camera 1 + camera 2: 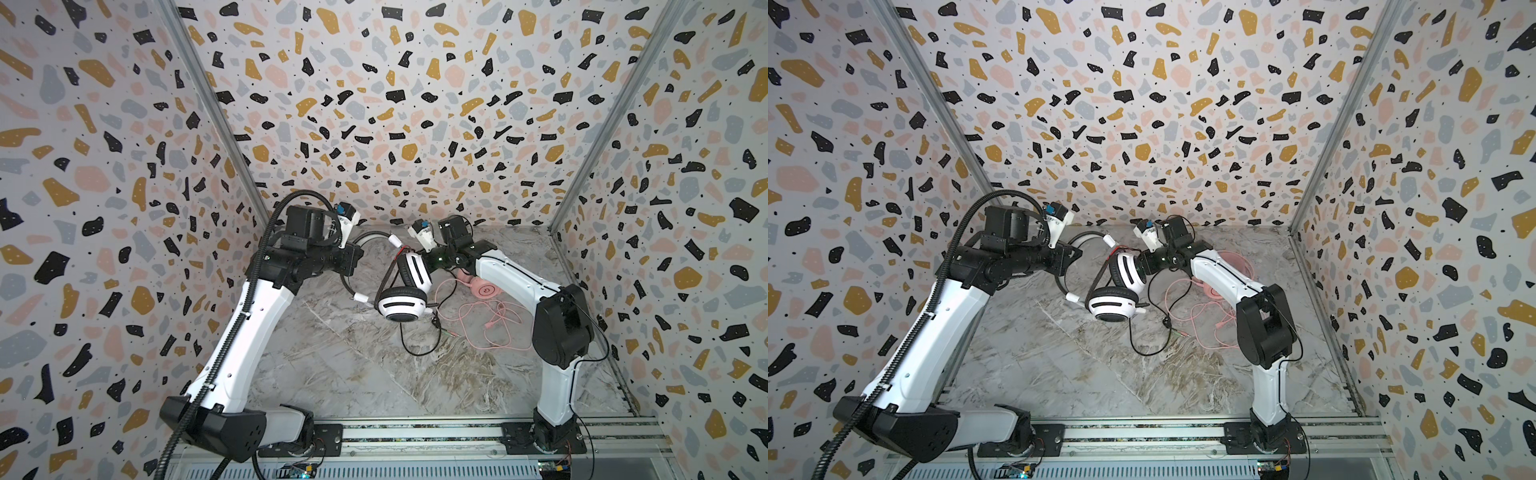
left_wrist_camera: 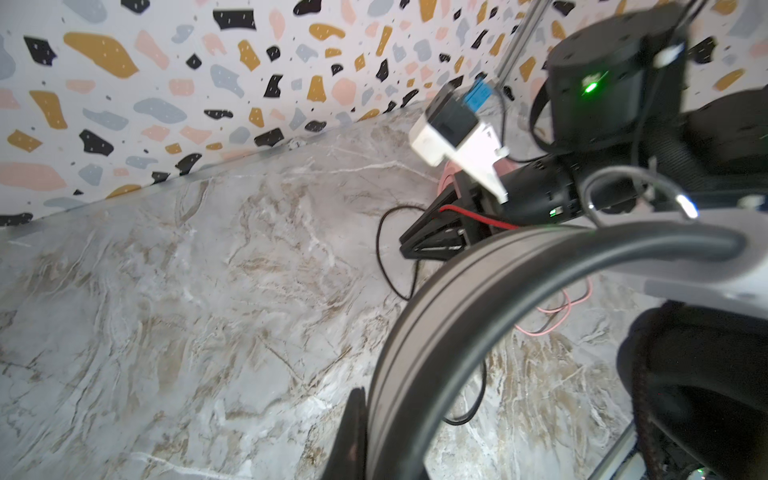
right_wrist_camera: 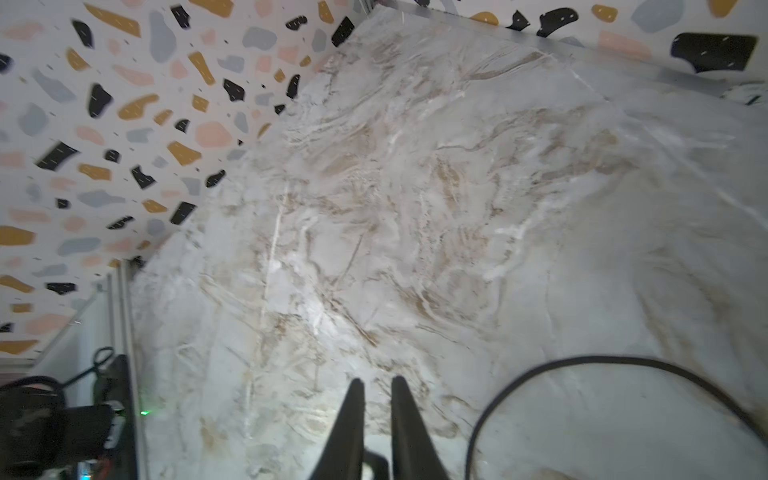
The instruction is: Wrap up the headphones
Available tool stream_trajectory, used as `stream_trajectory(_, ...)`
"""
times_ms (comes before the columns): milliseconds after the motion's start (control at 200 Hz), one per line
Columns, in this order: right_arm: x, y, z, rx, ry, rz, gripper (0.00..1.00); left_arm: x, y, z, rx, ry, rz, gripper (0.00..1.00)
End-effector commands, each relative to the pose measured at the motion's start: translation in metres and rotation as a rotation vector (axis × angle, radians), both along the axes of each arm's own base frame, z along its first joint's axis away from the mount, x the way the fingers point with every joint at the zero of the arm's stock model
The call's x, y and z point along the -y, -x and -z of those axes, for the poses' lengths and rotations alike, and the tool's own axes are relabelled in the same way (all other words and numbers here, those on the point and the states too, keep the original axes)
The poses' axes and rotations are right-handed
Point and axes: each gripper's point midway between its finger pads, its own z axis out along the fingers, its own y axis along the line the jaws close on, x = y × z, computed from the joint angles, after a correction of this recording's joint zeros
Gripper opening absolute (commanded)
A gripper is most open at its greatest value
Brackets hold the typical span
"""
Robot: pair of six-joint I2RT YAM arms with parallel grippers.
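Note:
The white-and-black headphones (image 1: 401,305) hang above the table, held by the headband (image 2: 415,332), which runs between the jaws of my left gripper (image 2: 382,415); that gripper is shut on it. In both top views it sits at the band's top (image 1: 351,259). Their thin black cable (image 1: 415,349) droops to the table in a loop. My right gripper (image 3: 376,384) is just behind the upper earcup (image 1: 411,270), fingers a narrow gap apart with bare table showing between the tips. The pink headphones (image 1: 484,289) lie on the table under the right arm, with the pink cable (image 1: 498,328) loose beside them.
The marble table (image 1: 353,374) is boxed in by terrazzo-patterned walls on three sides. A metal rail (image 1: 415,434) with both arm bases runs along the front edge. The black cable loop (image 3: 582,359) lies close to my right fingers.

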Motion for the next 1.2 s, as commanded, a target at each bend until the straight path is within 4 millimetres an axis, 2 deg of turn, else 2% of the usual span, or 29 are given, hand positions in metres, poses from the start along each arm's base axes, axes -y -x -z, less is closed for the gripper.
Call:
stream_trajectory(0, -0.02, 0.011, -0.041, 0.023, -0.174, -0.053, 0.26, 0.015, 0.011, -0.071, 0.146, 0.153, 0.067, 0.0)
stream_trajectory(155, -0.047, 0.022, -0.037, 0.005, -0.225, -0.106, 0.34, 0.018, 0.013, -0.091, 0.16, 0.198, 0.073, 0.0)
stream_trajectory(285, -0.068, 0.029, -0.035, 0.008, -0.266, -0.137, 0.36, 0.015, 0.014, -0.104, 0.176, 0.221, 0.058, 0.0)
stream_trajectory(491, -0.079, 0.025, -0.007, -0.027, -0.337, -0.148, 0.4, 0.019, 0.016, -0.135, 0.222, 0.36, 0.078, 0.0)
stream_trajectory(591, -0.086, 0.029, 0.002, -0.05, -0.349, -0.164, 0.41, 0.018, 0.014, -0.14, 0.228, 0.384, 0.068, 0.0)
stream_trajectory(656, -0.087, 0.037, 0.007, -0.049, -0.346, -0.169, 0.46, 0.014, 0.012, -0.144, 0.234, 0.402, 0.055, 0.0)
stream_trajectory(796, -0.08, 0.047, 0.028, -0.083, -0.332, -0.164, 0.49, 0.005, 0.006, -0.147, 0.255, 0.441, 0.019, 0.0)
stream_trajectory(831, -0.078, 0.051, 0.033, -0.091, -0.326, -0.162, 0.48, 0.001, 0.004, -0.148, 0.261, 0.452, 0.006, 0.0)
stream_trajectory(881, -0.073, 0.056, 0.037, -0.093, -0.318, -0.163, 0.4, -0.008, -0.002, -0.148, 0.267, 0.462, -0.033, 0.0)
stream_trajectory(941, -0.066, 0.065, 0.041, -0.098, -0.31, -0.163, 0.23, -0.021, -0.011, -0.148, 0.28, 0.472, -0.092, 0.0)
stream_trajectory(1051, -0.051, 0.081, 0.046, -0.1, -0.273, -0.147, 0.0, -0.048, -0.031, -0.143, 0.3, 0.488, -0.23, 0.0)
stream_trajectory(1136, -0.035, 0.093, 0.052, -0.083, -0.204, -0.13, 0.0, -0.068, -0.043, -0.136, 0.314, 0.478, -0.348, 0.0)
stream_trajectory(1196, -0.021, 0.1, 0.056, -0.064, -0.156, -0.106, 0.0, -0.072, -0.047, -0.131, 0.311, 0.472, -0.364, 0.0)
